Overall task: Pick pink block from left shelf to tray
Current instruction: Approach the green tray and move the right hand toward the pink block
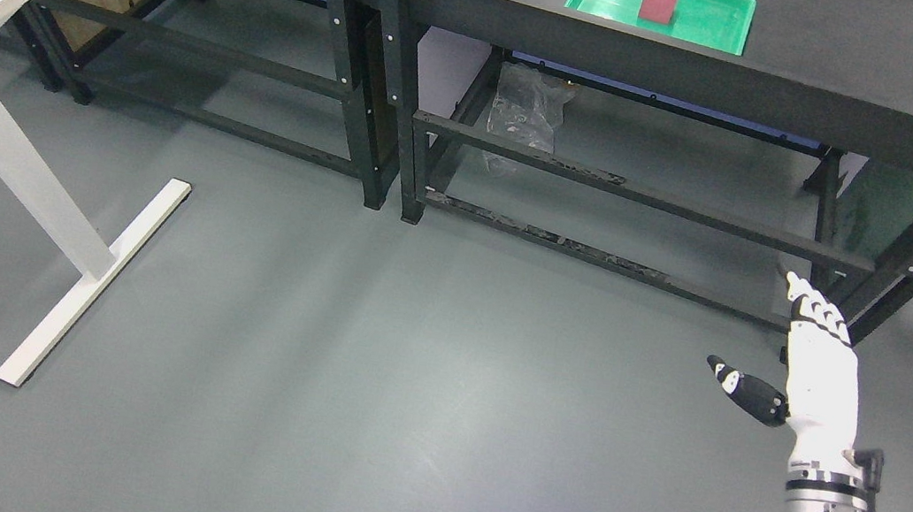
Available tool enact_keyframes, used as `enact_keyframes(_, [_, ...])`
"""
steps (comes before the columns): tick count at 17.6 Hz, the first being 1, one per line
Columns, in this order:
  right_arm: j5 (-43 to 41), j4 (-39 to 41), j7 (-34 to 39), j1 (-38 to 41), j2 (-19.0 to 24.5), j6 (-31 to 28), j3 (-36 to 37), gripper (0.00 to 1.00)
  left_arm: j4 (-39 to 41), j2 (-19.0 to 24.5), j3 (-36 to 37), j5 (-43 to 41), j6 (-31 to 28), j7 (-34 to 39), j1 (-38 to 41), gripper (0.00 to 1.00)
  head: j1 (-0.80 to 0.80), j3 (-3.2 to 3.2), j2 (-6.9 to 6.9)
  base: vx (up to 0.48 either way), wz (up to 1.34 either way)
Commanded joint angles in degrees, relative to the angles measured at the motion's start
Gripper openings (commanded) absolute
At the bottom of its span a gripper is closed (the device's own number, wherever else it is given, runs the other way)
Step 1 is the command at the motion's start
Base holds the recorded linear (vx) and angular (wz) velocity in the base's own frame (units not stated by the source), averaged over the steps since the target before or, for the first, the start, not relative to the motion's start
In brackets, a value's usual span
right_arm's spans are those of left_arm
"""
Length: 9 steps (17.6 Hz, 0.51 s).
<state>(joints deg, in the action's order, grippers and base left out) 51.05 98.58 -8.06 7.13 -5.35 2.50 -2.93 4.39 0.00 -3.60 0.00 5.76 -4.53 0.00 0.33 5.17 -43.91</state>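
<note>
Light is even and fairly bright, falling from above. The grey floor (372, 351) carries a soft pale sheen near the middle and a faint violet tint at the bottom edge. Mild shade fills the space under the black shelves (715, 69), where a clear plastic bag (526, 110) is plain to see. The white table leg (13, 167) casts only a weak shadow. Focus is sharp across most of the view; the green tray (704, 23) and the white robot hand (823, 379) look crisp. Straight bars lean outward towards the corners, a wide-lens effect.
</note>
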Motion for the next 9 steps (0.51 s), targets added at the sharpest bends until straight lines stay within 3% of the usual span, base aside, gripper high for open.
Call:
enact_keyframes(1, [0.0, -0.1, 0.0, -0.1, 0.1, 0.0, -0.3, 0.99, 0.0, 1.0, 0.0, -0.1, 0.0, 0.0, 0.5, 1.0, 0.0, 0.0, 0.0, 0.124, 0.07])
enact_keyframes(9, [-0.1, 0.0, -0.3, -0.1, 0.4, 0.0, 0.0, 0.99, 0.0, 1.0, 0.0, -0.1, 0.0, 0.0, 0.5, 1.0, 0.0, 0.0, 0.0, 0.162, 0.0])
